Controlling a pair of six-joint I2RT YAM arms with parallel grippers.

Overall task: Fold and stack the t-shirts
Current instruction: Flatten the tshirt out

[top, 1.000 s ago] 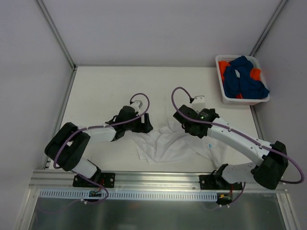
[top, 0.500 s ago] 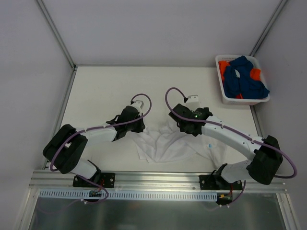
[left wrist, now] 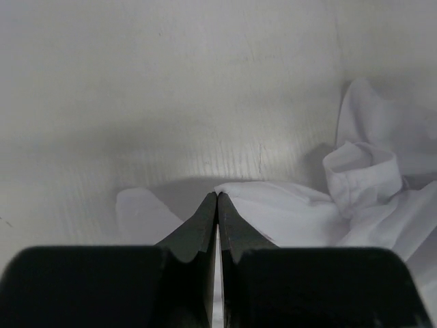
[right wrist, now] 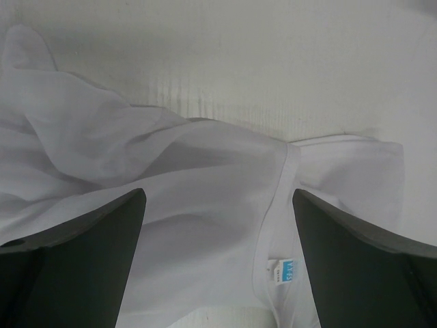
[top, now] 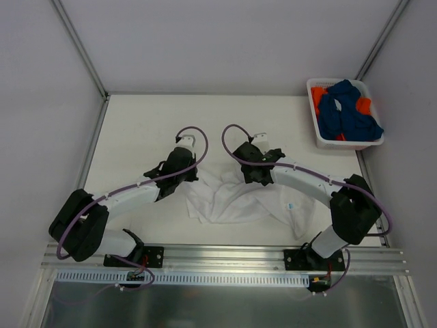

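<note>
None folded yet, judging from above. Crumpled at the near middle of the pale counter (top: 150, 123), between both arms: plain white soft-cloth t-shirt (top: 235, 201). Heaped in the white plastic basket (top: 347, 145) at the far right corner: dark blue and bright orange t-shirts (top: 348, 113), all left to do. At the shirt's far left edge, left gripper (top: 189, 178); over its far middle, right gripper (top: 249, 176).

From the left wrist: pressed together on a raised peak of white hem, apparently pinching it.

From the right wrist: spread wide above the collar and small neck label (right wrist: 281, 271), holding nothing. Nothing in the way but the shirt's own wrinkles.
</note>
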